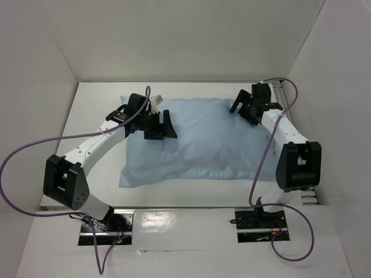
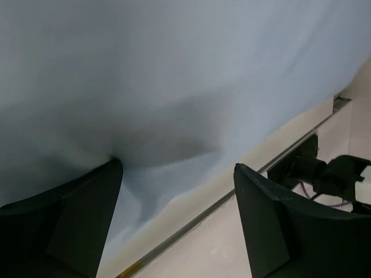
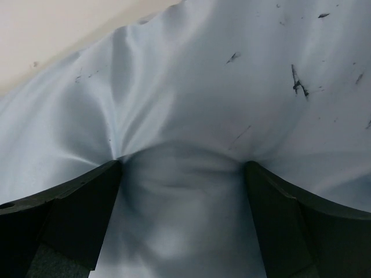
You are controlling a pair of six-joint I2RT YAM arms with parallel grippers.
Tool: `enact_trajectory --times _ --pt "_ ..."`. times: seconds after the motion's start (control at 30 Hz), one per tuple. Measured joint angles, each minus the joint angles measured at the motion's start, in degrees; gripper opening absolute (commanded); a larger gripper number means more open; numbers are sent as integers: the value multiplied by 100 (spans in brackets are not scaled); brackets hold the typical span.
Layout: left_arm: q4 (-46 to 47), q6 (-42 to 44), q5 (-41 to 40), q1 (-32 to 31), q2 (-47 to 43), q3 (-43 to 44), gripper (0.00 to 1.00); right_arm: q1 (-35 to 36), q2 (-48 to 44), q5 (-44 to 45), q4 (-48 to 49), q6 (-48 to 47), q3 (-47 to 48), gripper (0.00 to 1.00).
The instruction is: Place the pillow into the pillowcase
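Near edge first: the pillowcase (image 1: 203, 145) lies mid-table (image 1: 87, 98), plump all over. No white pillow shows on its own, so I judge it's inside and the step in hand is let go and back off. My left gripper (image 1: 164, 128) is on the case's left side, jaws wide apart. My right gripper (image 1: 243, 109) is at the far right corner, jaws also wide apart. Neither has anything pinched. To do it well: lift straight up so my pads don't drag the cloth, and clear the fabric before swinging out. Then check that the open end covers the pillow; I can't tell which end that is. There's a white bit (image 1: 155, 102) by the far left corner, pillow corner or plug, can't tell. The top view gives the layout and both arms but no contact detail. The left wrist view shows one finger (image 2: 75, 214) against the cloth and the other (image 2: 278, 231) past the cloth's edge over bare table. The right wrist view shows both my fingers dented into the cloth with a bulge between them, plus dark specks the top view washes out.
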Motion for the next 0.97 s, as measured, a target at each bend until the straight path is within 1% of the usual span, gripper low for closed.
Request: enact_trajectory --times 0.1,0.23,0.33,0.47,0.53,0.6,0.67,0.73,0.83,0.97 --pt "92 -28 -142 249 181 -140 90 485 487 140 396 267 236 96" --pt "179 -13 -376 785 297 -105 90 964 1388 149 656 463 1163 100" --pt "140 11 -601 1084 365 146 92 1176 1987 199 459 487 2166 100" --pt "-66 142 -861 1279 380 905 96 1285 2022 608 -48 422 2730 100" --pt "-177 249 -933 1276 380 1464 100 1292 1821 929 -348 348 2769 100" --pt "-275 348 -1003 1274 350 1958 100 1281 1497 1388 -708 295 2734 100" --pt "-315 470 -1104 1268 146 2225 100 1222 992 1939 -979 247 2625 100" --pt "-422 511 -1215 1266 -201 2236 100 1145 391 2463 -1134 181 2441 100" --pt "-511 627 -1379 1266 -911 2028 100 1008 -557 3060 -1200 74 2100 100" --pt "-463 758 -1456 1276 -1788 1580 100 890 -1506 3512 -1172 -63 1543 100"
